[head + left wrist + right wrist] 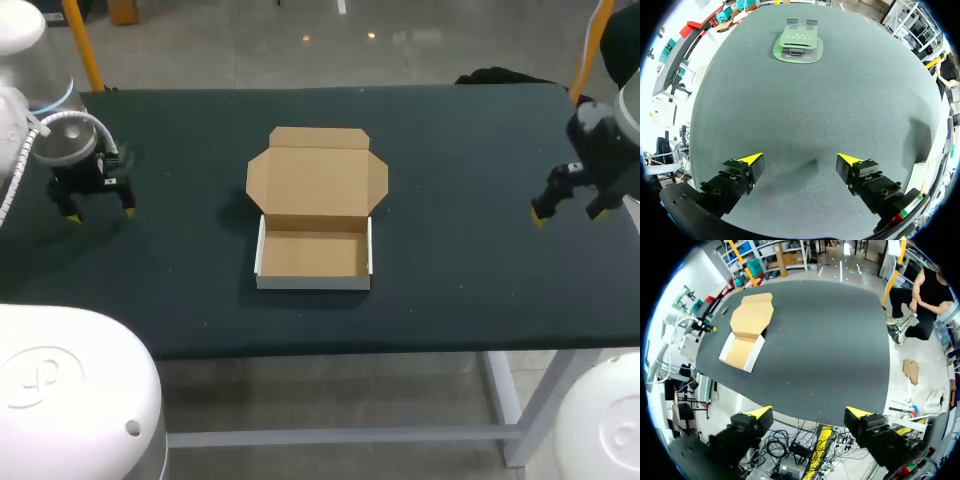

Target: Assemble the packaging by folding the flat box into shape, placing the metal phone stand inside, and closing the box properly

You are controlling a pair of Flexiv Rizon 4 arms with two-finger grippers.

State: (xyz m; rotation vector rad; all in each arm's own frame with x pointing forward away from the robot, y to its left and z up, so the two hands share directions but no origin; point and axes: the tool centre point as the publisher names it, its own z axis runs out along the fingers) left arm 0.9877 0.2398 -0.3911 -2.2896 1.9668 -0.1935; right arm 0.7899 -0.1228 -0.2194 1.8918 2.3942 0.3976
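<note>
At the middle of the dark tabletop [460, 290] sits the brown cardboard box [315, 252], tray formed and lid flap lying open. The left gripper [98, 209] and right gripper [568, 212] hover near opposite table ends, fingers spread wide, empty. Well ahead of the left gripper rests the grey-green metal phone stand [798, 44].

The left arm [58, 140] comes in from the left side, its wrist turned downward. The left end effector [100, 212] [800, 160] hangs with its yellow-tipped fingers [752, 160] spread wide apart. The right arm [603, 135] comes in from the right side, likewise pointing down. The right end effector [568, 213] [809, 413] has its fingers [856, 413] held wide apart too. The two end effectors are well apart from each other.
</note>
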